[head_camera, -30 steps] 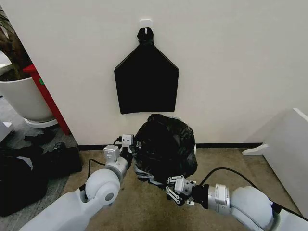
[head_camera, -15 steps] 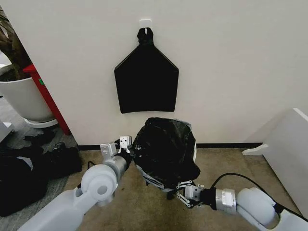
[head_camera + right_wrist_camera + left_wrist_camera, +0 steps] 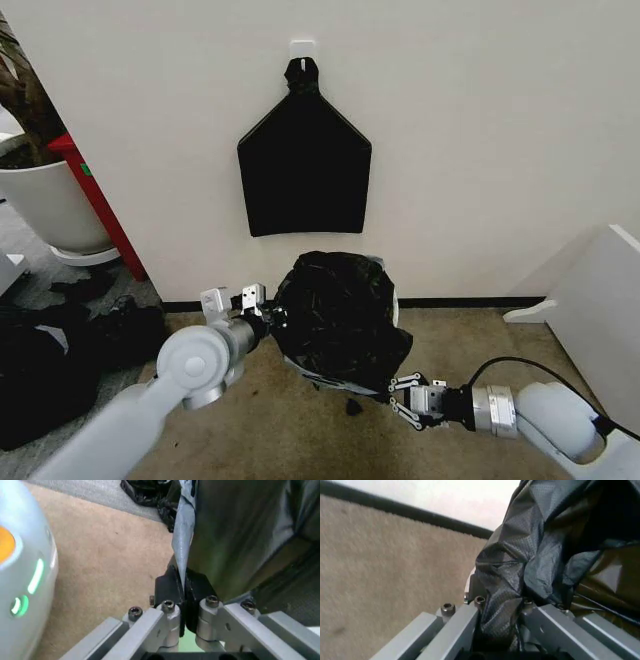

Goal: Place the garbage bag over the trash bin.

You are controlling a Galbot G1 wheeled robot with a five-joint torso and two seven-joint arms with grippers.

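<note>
Left gripper [image 3: 262, 315] pinches a fold of the thin, floppy, slippery-looking bag [image 3: 338, 318]. Right gripper [image 3: 402, 397], closed on film, sits below its hem, which seems best gripped bunched.

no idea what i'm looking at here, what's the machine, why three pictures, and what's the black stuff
It is a two-armed robot on wheels. The wide picture comes from a camera on its head; the two close-ups come from cameras on its wrists. The crinkled black stuff is a garbage bag draped over a small pale trash bin that stands on carpet by the wall. The left gripper pinches the bag's side; up close, plastic sits bunched between its fingers. The right gripper is up by the bin's rim, shut on the bag's lower edge. The flat black bag bundle hangs on the wall.
</note>
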